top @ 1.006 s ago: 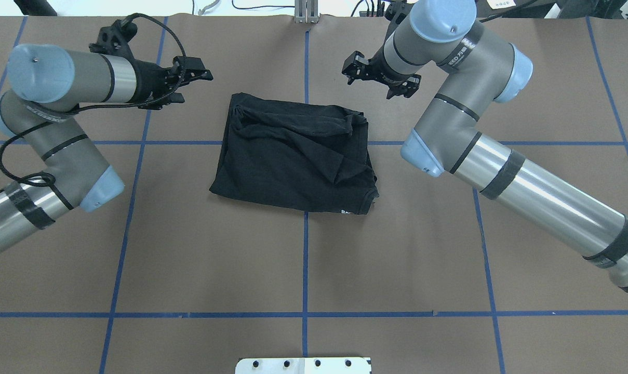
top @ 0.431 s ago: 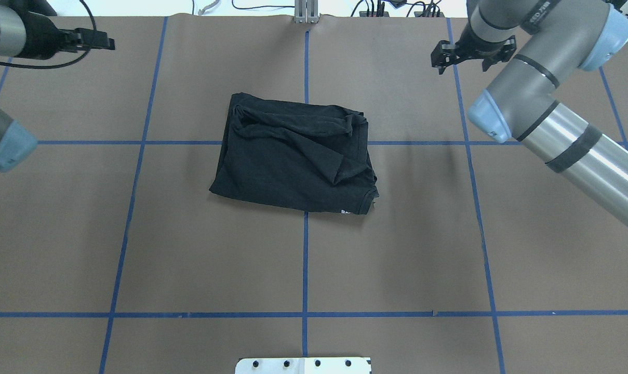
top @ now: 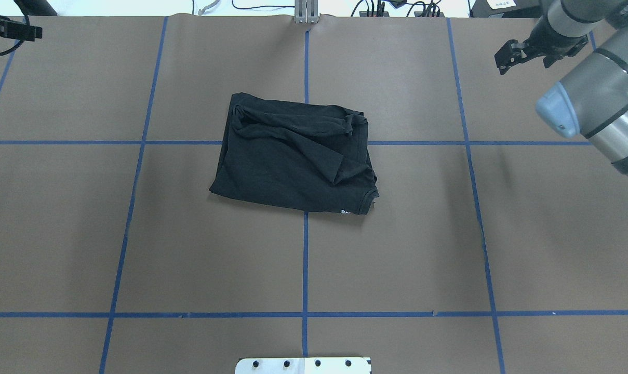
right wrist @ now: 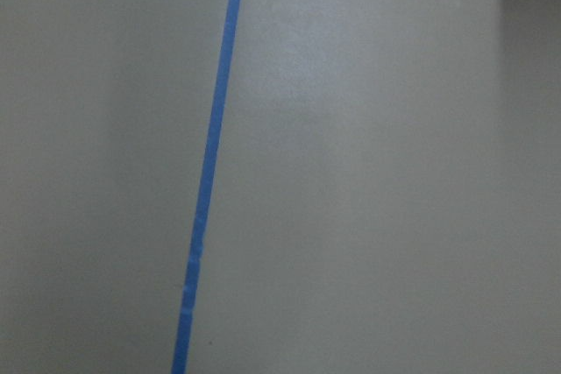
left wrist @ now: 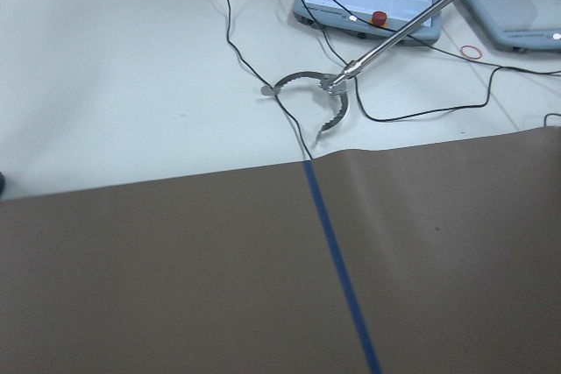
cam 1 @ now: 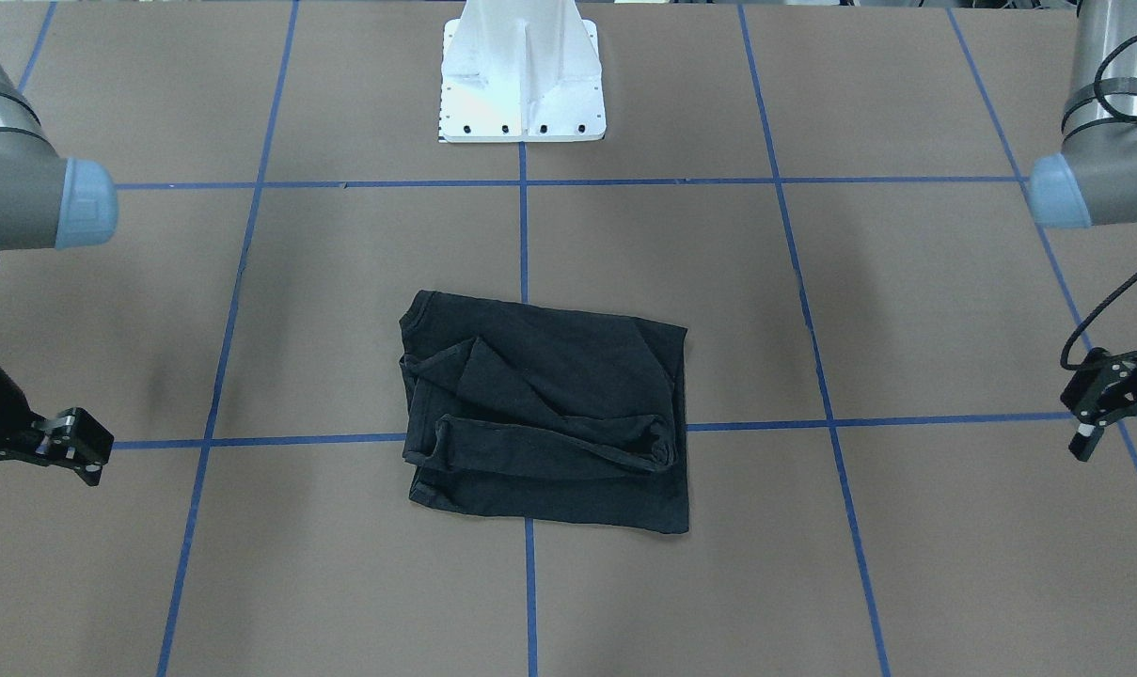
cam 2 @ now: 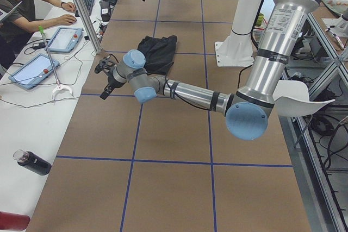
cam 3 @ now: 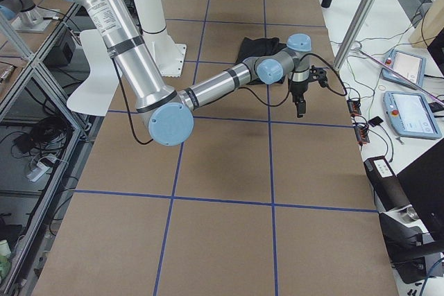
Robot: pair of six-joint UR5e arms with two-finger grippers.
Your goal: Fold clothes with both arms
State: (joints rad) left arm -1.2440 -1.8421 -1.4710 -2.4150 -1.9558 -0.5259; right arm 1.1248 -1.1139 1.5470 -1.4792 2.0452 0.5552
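Observation:
The black T-shirt [top: 295,156] lies folded in a rough rectangle at the table's middle, plain black side up, with a rumpled fold along its far edge. It also shows in the front-facing view [cam 1: 549,423]. My left gripper [top: 30,32] hovers at the far left corner of the table, far from the shirt, and looks open and empty. In the front-facing view it [cam 1: 1118,409] is at the right edge. My right gripper [top: 524,56] hovers at the far right, open and empty, seen also at the front-facing view's left edge [cam 1: 32,461]. Neither touches the shirt.
Blue tape lines [top: 305,259] grid the brown table cover. The white pedestal base [cam 1: 521,94] stands at the robot's side of the table. Beyond the far edge is a white bench with tablets [cam 2: 65,39], cables and a grabber tool [left wrist: 316,94]; a person [cam 2: 16,4] sits there.
Both arms have swung outward from beside the shirt's far edge, the left one to the far left corner, the right one to the far right. The shirt has not moved.

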